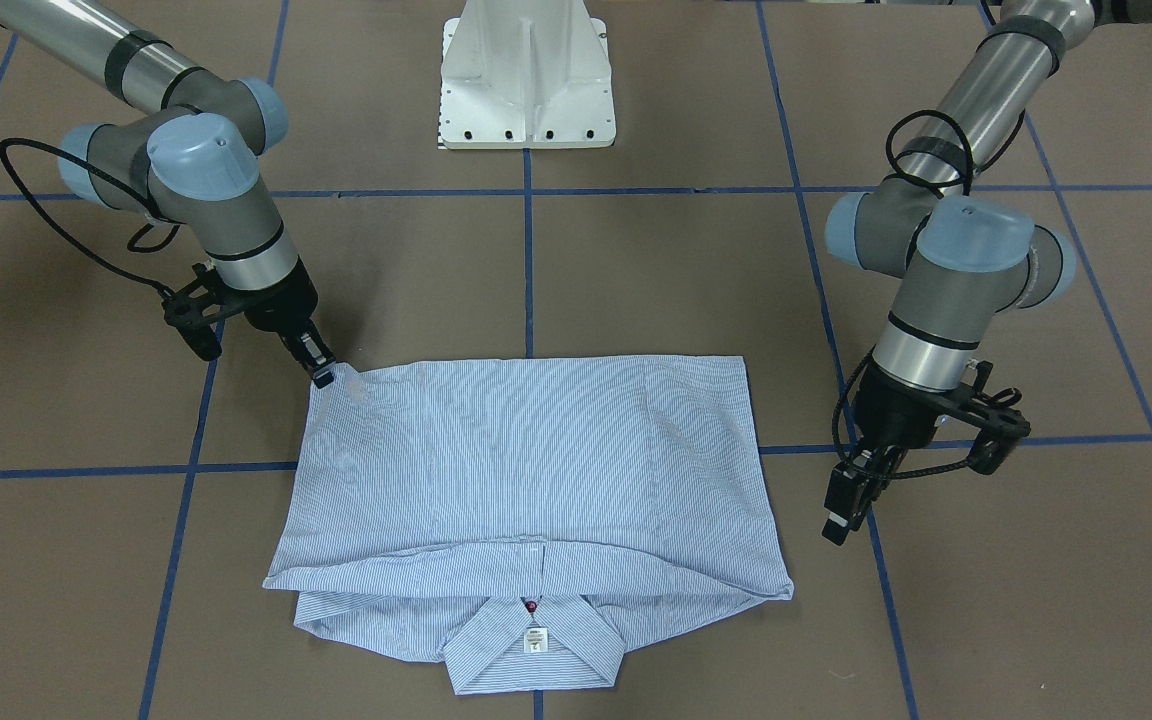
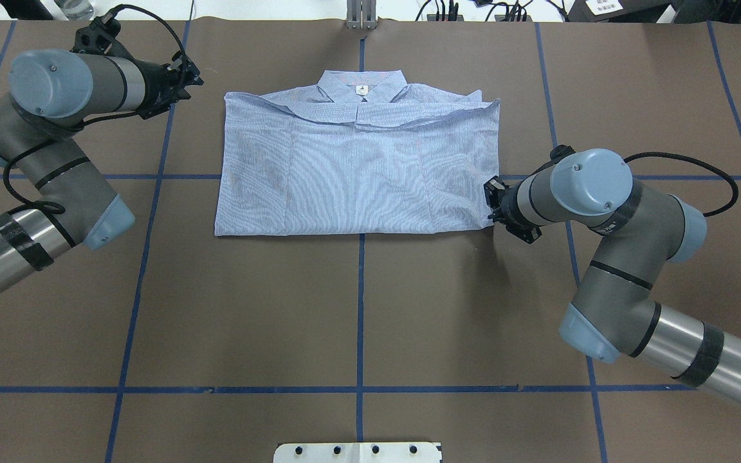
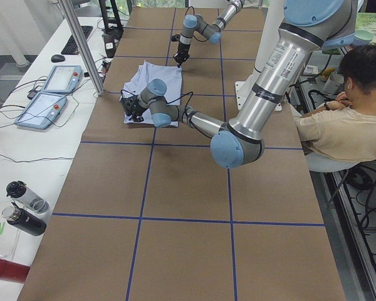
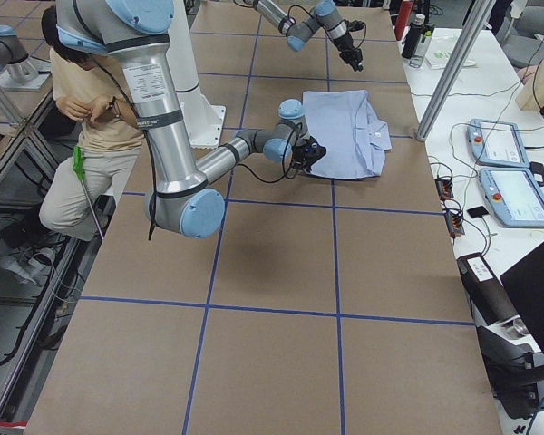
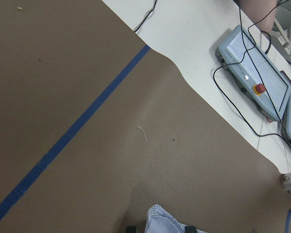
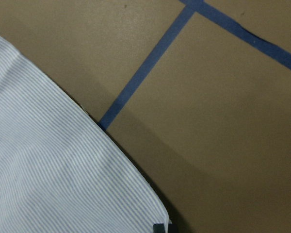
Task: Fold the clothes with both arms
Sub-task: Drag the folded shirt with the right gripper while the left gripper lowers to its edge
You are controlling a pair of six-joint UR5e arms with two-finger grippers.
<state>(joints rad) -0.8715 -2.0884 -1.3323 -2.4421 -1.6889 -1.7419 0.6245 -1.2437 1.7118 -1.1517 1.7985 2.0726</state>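
My table [image 2: 473, 308] is covered in brown paper, and blue tape lines [image 2: 360, 321] cross it into large squares. In the view from the left end, a white bench [image 3: 25, 144] runs down the left of the frame. It carries two teach pendants [image 3: 41, 108], a keyboard [image 3: 70, 42], loose cables [image 3: 12, 153] and, at lower left, bottles [image 3: 24, 221]. A slanted metal post [image 3: 84, 50] rises at the bench's edge. At the right of that frame a person [image 3: 348, 119] sits. The light is even, with soft shadows.
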